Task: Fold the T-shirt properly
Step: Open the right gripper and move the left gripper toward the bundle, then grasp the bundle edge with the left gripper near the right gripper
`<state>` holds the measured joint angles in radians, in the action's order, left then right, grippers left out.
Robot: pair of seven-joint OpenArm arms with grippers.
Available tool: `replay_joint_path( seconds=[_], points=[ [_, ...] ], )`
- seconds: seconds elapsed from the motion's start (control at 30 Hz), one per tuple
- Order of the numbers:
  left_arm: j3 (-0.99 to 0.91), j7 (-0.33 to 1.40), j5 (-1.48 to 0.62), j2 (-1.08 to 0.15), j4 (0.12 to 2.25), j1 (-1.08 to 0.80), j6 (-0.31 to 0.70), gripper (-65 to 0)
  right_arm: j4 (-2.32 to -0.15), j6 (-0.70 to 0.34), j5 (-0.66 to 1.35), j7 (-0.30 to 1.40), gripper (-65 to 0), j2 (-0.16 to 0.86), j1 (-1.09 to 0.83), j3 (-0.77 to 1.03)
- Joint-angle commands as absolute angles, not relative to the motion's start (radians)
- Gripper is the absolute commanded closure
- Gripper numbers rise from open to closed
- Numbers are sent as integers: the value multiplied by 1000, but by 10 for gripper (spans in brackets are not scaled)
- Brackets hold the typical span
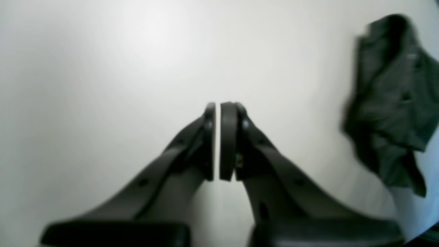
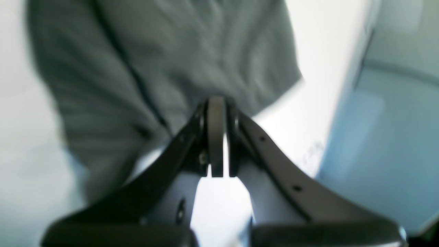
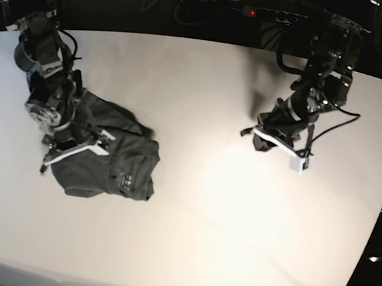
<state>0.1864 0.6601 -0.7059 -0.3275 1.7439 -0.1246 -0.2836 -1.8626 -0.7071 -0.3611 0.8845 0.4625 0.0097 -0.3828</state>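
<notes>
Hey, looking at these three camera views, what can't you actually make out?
- T-shirt, base view: bunched up; the right arm covers its left part, so sleeves and collar are hidden.
- T-shirt, right wrist view: blurred and cut off by the top edge; whether the right pincer pinches cloth is unclear.
- T-shirt, left wrist view: blurred, cut by the right edge.
- Neck label: print too small.

- A wide white bench (image 3: 192,203) fills most of the base view, its top smooth and matt.
- Light falls brightest near the middle of the bench; the near edge lies in softer shade.
- Behind the far edge the room is dark, almost black.
- A power strip (image 3: 272,14) with a small red light lies at the back, beside tangled cables (image 3: 189,9).
- In the right wrist view a pale blue-grey floor (image 2: 384,137) shows past the bench edge, blurred.
</notes>
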Motion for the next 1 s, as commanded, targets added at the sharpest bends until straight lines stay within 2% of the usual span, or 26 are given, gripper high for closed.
replay_joint_path(
  seconds=[0.0, 0.13, 0.3, 0.53, 0.63, 0.87, 0.97],
  points=[
    [219, 650, -716, -334, 1776, -96, -272, -27, -1876, -698, -374, 878, 0, 473, 27, -360],
    [343, 651, -710, -337, 1822, -12, -272, -27, -1836, -698, -374, 877, 0, 473, 28, -306],
    [483, 719, -716, -329, 1834, 137, -272, -27, -1718, -698, -371, 785, 0, 470, 27, -251],
    [575, 733, -714, -288, 1842, 285, -272, -27, -1707, -698, -371, 773, 0, 437, 12, -202],
    [613, 734, -707, -265, 1770, 328, -272, -27, -1713, -698, -371, 776, 0, 423, 12, -200],
    [633, 733, -627, -128, 1501, 449, -274, -27, -1751, -698, -372, 779, 0, 383, 8, -202],
    [634, 734, -579, -70, 1474, 466, -272, -27, -1761, -698, -372, 779, 0, 381, 7, -202]
  ],
)
